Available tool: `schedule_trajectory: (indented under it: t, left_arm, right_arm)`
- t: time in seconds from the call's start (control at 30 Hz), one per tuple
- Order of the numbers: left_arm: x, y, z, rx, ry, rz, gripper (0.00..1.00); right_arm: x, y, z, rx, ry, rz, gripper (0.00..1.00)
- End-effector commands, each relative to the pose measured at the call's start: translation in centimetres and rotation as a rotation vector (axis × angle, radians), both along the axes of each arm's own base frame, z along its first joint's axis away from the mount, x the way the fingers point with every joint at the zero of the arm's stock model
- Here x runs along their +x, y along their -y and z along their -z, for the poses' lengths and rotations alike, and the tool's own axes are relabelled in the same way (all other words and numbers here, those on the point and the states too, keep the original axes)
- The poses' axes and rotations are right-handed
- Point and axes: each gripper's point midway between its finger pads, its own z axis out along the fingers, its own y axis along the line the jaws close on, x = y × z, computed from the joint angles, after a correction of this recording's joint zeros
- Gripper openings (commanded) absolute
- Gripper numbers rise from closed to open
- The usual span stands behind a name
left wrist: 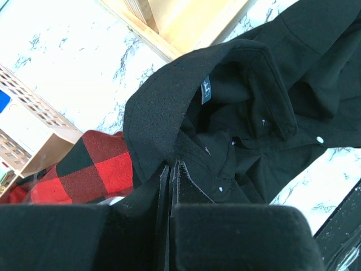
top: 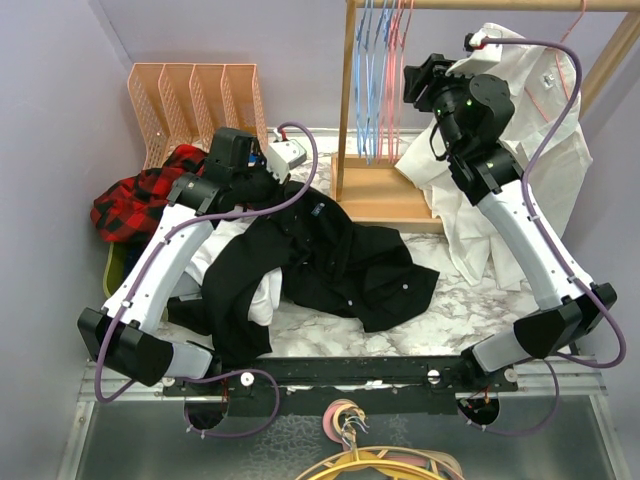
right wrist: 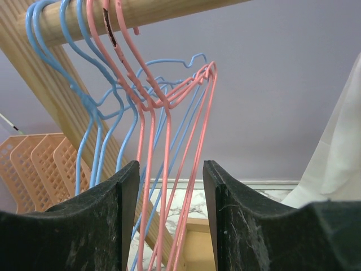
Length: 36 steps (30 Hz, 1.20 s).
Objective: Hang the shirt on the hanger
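Top external view: the shirt [top: 345,262], black and crumpled, lies spread over the middle of the marble bench [top: 462,292]. One fold drapes toward the near edge, and a patch of white cloth [top: 263,297] shows beneath it. The left gripper [top: 266,186] is well above the bench at the shirt's far-left part, beside the red-and-black plaid garment [top: 140,196], which is heaped at the bench's left side in front of an orange file rack [top: 195,98].

From the left wrist, the left jaws are pressed together with black fabric pinched between them just below the collar. The collar's label and a few pale buttons are visible.

The right gripper [top: 418,76] is raised at the wooden clothes stand, close to the hanging wires. A white shirt [top: 535,130] is draped just behind and to the right of that arm.

From the right wrist, the right jaws are spread. The hanger [right wrist: 161,103], of pink-red wire, hangs from the wooden rail [right wrist: 169,12] among other pink ones, beside several blue hangers [right wrist: 84,96]. Its wires run down through the gap between the fingers [right wrist: 127,197]; I cannot tell whether they touch.
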Motion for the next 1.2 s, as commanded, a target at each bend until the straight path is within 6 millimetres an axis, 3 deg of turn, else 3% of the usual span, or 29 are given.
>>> schedule_trajectory:
  t: [0.0,0.37,0.77,1.0,1.17]
  left_arm:
    - [-0.7,0.2,-0.7,-0.028,0.013,0.019,0.0]
    - [-0.6,0.3,-0.8,-0.034,0.011,0.022,0.0]
    - [-0.4,0.5,-0.7,-0.032,0.009,0.025,0.0]
    - [-0.3,0.4,-0.5,-0.024,0.006,0.021,0.0]
    - [-0.2,0.3,-1.0,-0.037,0.001,0.022,0.0]
  right_arm:
    - [0.3,-0.6,0.4,-0.006,-0.016,-0.038,0.49]
    - [2.2,-1.1,3.0,-0.031,-0.067,-0.037,0.49]
    - [4.1,0.0,5.2,-0.07,-0.125,0.022,0.46]
    - [3.5,0.8,7.8,-0.087,-0.178,0.043,0.46]
    - [2.1,1.6,8.8,-0.097,-0.193,0.048,0.26]
